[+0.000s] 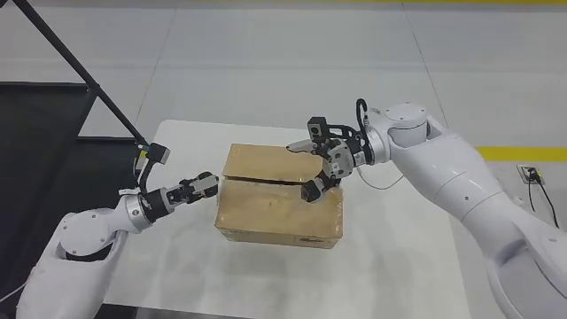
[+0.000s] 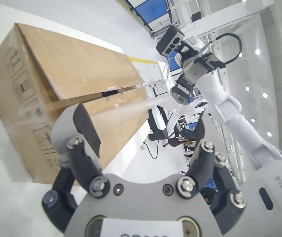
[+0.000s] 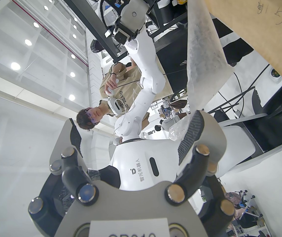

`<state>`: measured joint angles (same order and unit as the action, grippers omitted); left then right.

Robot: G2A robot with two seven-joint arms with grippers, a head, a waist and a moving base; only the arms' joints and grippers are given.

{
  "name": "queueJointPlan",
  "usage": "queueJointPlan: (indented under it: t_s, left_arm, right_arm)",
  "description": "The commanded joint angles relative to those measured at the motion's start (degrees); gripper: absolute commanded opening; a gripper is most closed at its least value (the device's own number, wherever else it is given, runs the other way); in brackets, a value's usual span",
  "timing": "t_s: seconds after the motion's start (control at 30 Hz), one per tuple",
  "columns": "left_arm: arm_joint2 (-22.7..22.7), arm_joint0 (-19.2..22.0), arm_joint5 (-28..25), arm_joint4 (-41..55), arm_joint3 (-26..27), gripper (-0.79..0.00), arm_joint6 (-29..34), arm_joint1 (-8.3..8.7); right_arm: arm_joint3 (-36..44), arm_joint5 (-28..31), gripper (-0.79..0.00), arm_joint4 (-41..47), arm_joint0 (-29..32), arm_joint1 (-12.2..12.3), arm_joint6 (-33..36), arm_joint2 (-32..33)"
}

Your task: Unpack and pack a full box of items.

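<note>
Top view: right gripper (image 1: pixel 301 173), fingers spread, sits over the right end of the box (image 1: pixel 279 213) seam; left gripper (image 1: pixel 213 186), fingers spread, hangs just off the box's left end.

I see the box (image 1: pixel 279 204) in plain brown cardboard, with dark printed symbols down one side. Its tape (image 2: pixel 153 103) looks cloudy and see-through. The table (image 1: pixel 177 257) is white. My left gripper (image 2: pixel 141 122) and right gripper (image 3: pixel 133 127) are silver-grey with black fingers (image 2: pixel 86 127). The floor (image 1: pixel 266 53) is pale grey, striped by a yellow line (image 1: pixel 523 153).
</note>
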<state>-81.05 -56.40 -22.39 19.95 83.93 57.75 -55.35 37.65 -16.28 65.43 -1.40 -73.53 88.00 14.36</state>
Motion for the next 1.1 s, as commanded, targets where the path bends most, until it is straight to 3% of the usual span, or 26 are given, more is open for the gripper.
queueJointPlan:
  t_s: [0.0, 0.2, 0.5, 1.07]
  left_arm:
    - [0.1, -0.9, 0.5, 4.1, 1.4, 0.000, 3.2, 0.04]
    - [3.5, -2.6, 1.2, 5.2, 3.7, 0.000, 4.9, -0.32]
    - [8.5, -0.7, 0.5, -2.7, 0.4, 0.000, -2.1, -1.30]
    - [5.6, 1.7, 0.4, -2.7, 0.1, 0.000, -3.8, -1.06]
  right_arm:
    - [-0.2, 0.0, 0.000, 0.2, -0.1, -0.1, 0.0, -0.2]
    - [-0.6, 0.0, 0.000, 0.7, -0.5, -0.6, 0.0, -0.9]
    - [-1.0, 0.0, 0.000, 1.3, -0.9, -1.0, 0.0, -1.6]
    - [-0.9, 0.0, 0.000, 2.4, -0.7, -0.6, 0.0, -2.7]
